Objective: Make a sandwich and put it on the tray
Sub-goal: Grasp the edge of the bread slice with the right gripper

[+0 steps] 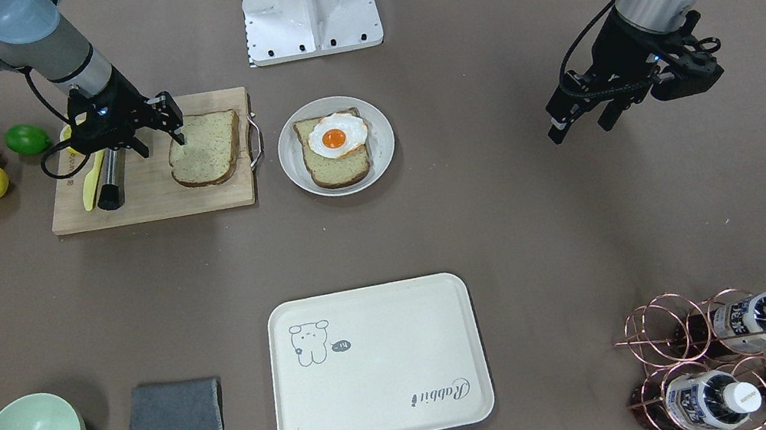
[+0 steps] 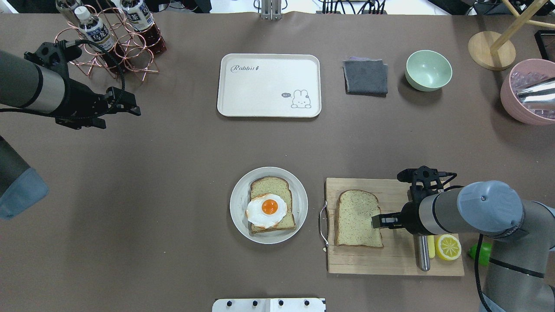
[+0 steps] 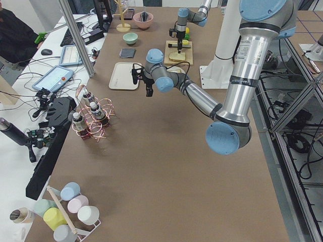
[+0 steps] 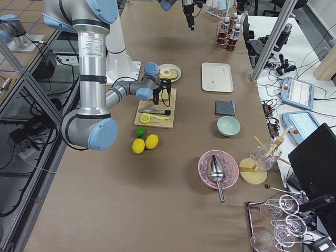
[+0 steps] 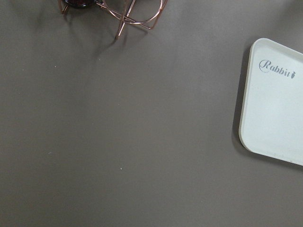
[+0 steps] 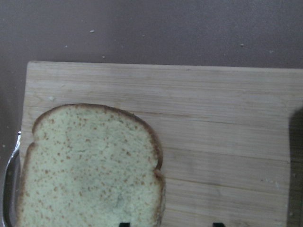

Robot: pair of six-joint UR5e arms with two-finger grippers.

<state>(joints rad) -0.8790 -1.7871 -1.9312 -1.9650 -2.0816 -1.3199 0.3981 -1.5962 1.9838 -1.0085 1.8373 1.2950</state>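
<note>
Right gripper [image 1: 159,140] hangs low over the near edge of the bare bread slice [image 1: 207,149], its 2 fingers spread: in the wrist view 1 tip sits above the crumb and the other above bare wood, so the crust runs between them, though I cannot tell whether either tip touches. That slice lies flat on the wooden cutting board [image 1: 147,200]. Just beside the board, the second slice [image 1: 344,167] rests on the round white plate [image 1: 380,130] with the fried egg [image 1: 336,137] on top. The tray [image 1: 382,394] sits well apart across the table with none of the sandwich on it. Left gripper [image 1: 580,129] hovers far off over bare table, fingers apart and holding nothing. Risk, as I judge it: a pinch taken this close to the crust could let the slice droop, slip free or tear when lifted, and a crooked landing could shove the egg off.
</note>
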